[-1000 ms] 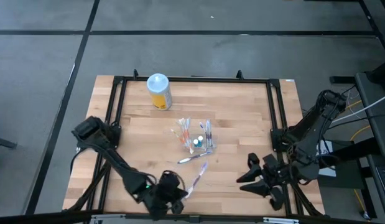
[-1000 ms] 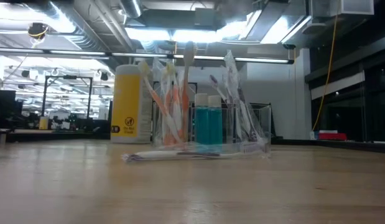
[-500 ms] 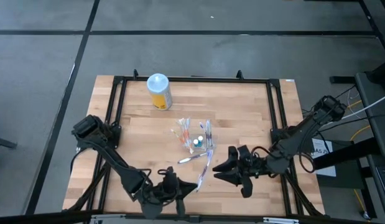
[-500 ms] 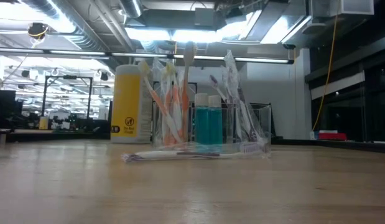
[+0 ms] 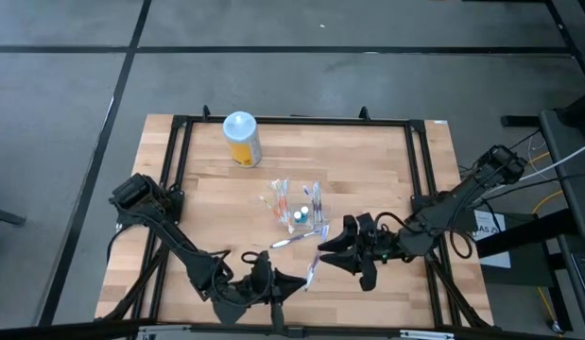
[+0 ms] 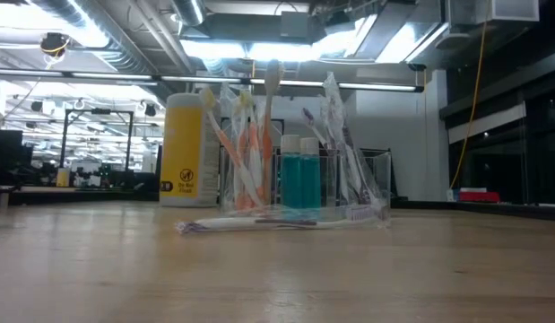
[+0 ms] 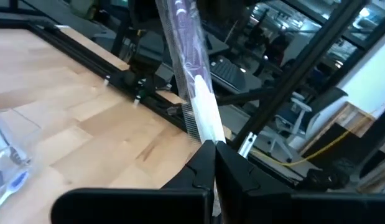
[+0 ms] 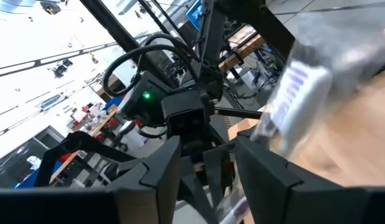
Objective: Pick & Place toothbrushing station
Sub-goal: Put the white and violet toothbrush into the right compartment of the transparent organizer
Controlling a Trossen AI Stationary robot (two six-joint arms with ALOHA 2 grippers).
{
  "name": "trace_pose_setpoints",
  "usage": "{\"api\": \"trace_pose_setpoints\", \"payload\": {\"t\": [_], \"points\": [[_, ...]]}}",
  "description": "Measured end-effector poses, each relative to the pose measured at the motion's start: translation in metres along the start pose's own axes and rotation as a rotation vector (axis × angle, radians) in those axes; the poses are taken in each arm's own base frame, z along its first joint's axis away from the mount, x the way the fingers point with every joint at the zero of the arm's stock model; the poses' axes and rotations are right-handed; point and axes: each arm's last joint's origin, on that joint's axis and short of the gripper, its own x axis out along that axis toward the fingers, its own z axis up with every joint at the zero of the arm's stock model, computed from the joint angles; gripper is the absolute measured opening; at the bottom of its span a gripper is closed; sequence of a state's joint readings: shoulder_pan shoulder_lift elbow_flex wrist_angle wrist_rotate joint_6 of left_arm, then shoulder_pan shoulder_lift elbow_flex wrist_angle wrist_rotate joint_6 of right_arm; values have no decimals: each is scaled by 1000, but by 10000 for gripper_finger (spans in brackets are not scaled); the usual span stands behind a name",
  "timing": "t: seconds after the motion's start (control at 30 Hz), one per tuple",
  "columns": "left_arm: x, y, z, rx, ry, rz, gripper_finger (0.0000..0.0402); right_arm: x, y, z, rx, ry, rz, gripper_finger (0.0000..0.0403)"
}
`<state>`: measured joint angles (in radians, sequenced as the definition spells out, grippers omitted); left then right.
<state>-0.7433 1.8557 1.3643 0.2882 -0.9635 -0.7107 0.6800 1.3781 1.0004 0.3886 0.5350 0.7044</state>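
My left gripper (image 5: 290, 281), near the table's near edge, is shut on a clear-wrapped toothbrush with a purple handle (image 7: 183, 50). The brush slants up toward my right gripper (image 5: 320, 260). My right gripper is open beside the brush's free end; I cannot tell whether it touches the brush. The clear holders with upright brushes (image 5: 294, 206) stand at the table's middle and also show in the low view (image 6: 259, 152). Another wrapped brush (image 5: 294, 241) lies flat in front of them. My left gripper pinches the wrapped toothbrush between its two fingertips (image 7: 204, 163), at the white end of the handle. The fingers lie along the brush. The brush is lifted clear of the table, and its purple handle slants up and away beyond the fingertips.
A yellow canister with a white lid (image 5: 241, 138) stands at the far left of the wooden top. Two teal bottles with white caps (image 6: 300, 175) stand among the holders. A black frame rail (image 5: 420, 179) runs round the table.
My right gripper has gone from the near right corner toward the table's left, up to the held toothbrush's free end. My left gripper has gone a little toward the right with the brush, which has tipped up.
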Motion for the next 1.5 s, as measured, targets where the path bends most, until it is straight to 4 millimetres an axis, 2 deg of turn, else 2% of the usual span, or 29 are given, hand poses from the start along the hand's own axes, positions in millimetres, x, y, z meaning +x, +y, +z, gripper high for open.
{"api": "trace_pose_setpoints", "payload": {"t": [0.2,0.33,0.6,0.83,1.27,1.4,1.5], "points": [[-1,4,0,-9,-62,99,1,-5,10,2,28,-23,43,164],[-2,2,6,-12,-65,81,1,-8,15,0,22,-23,16,164],[-11,-9,8,-38,-69,-3,1,-6,5,-5,1,15,-71,165],[-19,-15,6,-62,-61,-38,1,-2,-1,1,-23,-3,-95,165],[-11,-11,7,-49,-35,-54,1,7,-9,13,-19,7,-25,164],[-5,-7,8,-35,-13,-58,1,7,-7,14,-34,1,1,148],[-2,-5,10,-19,-19,-49,1,7,-6,14,-51,2,9,110]]}}
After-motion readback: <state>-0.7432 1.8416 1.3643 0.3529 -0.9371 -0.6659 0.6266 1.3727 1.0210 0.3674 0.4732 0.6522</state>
